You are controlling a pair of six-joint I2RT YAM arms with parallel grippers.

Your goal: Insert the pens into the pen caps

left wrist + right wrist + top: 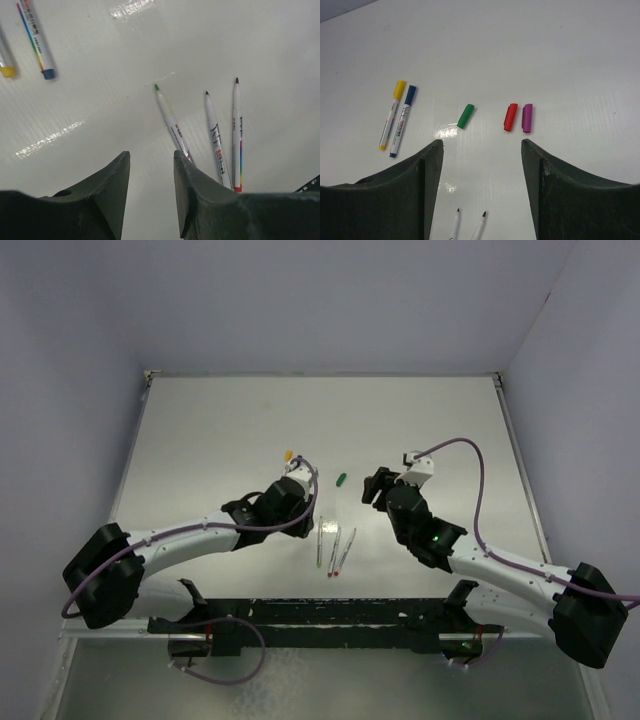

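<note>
- The white worktop [200, 440] holds everything.
- The left arm [190, 535] has its jaws partly open and empty. The right arm [500, 565] has its jaws wide open, also empty.
- There are five pens. Two capped pens [396, 120], yellow and blue, lie side by side. Three bare pens [215, 135] lie just ahead of the left jaws, tips pointing away.
- Three loose caps lie ahead of the right jaws: green cap [466, 116], red cap [510, 117], purple cap [527, 118].

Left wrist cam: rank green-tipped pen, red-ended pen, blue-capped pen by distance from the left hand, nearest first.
1. The green-tipped pen, running in beside the left hand at its finger on the picture's right.
2. The red-ended pen, further right.
3. The blue-capped pen, far off at top left.
</note>
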